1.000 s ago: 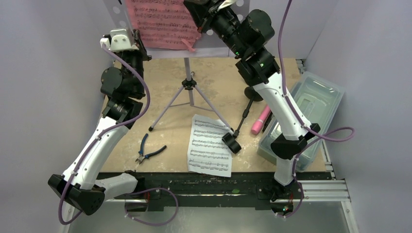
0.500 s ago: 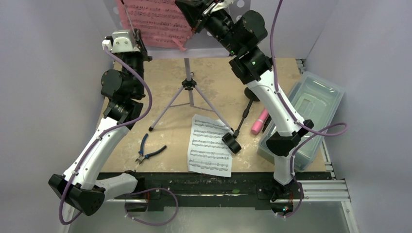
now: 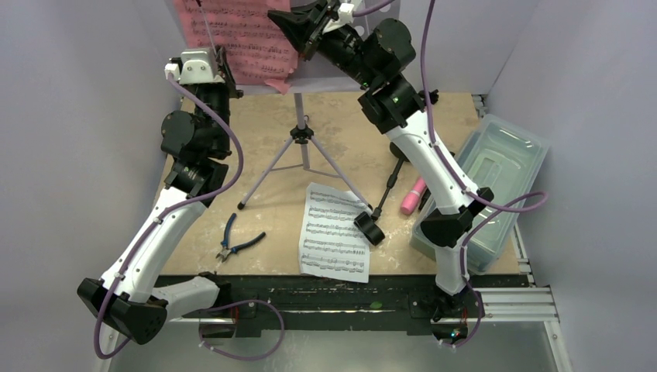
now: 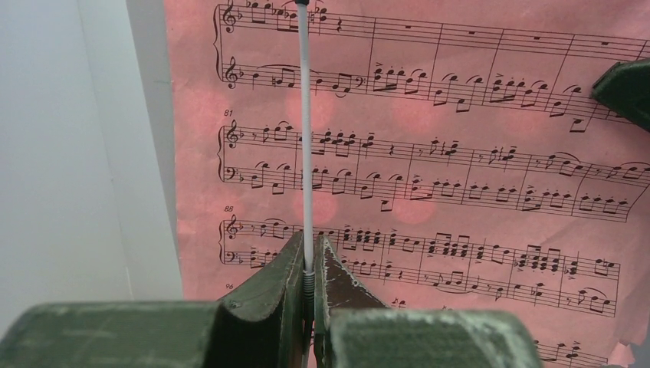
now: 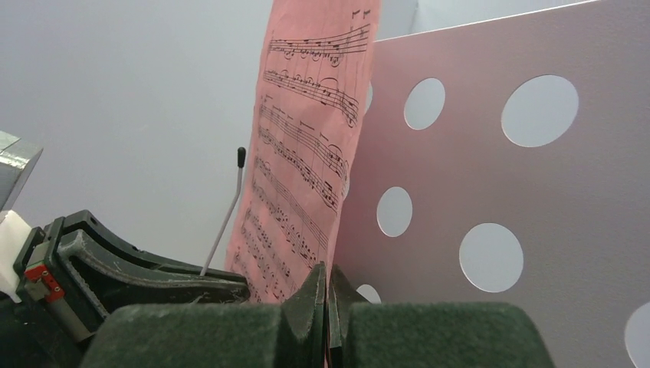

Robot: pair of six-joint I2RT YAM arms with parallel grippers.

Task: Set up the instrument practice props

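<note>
- The left hand is pinched on the stand's thin white wire, by the bench's far edge.
- Step, as I judge it — seating the pink page on the lavender music desk; the right hand pinches the page's edge.
- Next: lower the page, then lay the wire over it.
- Room — the wall is close behind; the white page waits at the near edge.

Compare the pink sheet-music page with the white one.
The pink page stands upright against the music desk; the white page lies flat on the table. The right tool pinches the pink page's edge; no tool holds the white page. Both carry printed staves.
</note>
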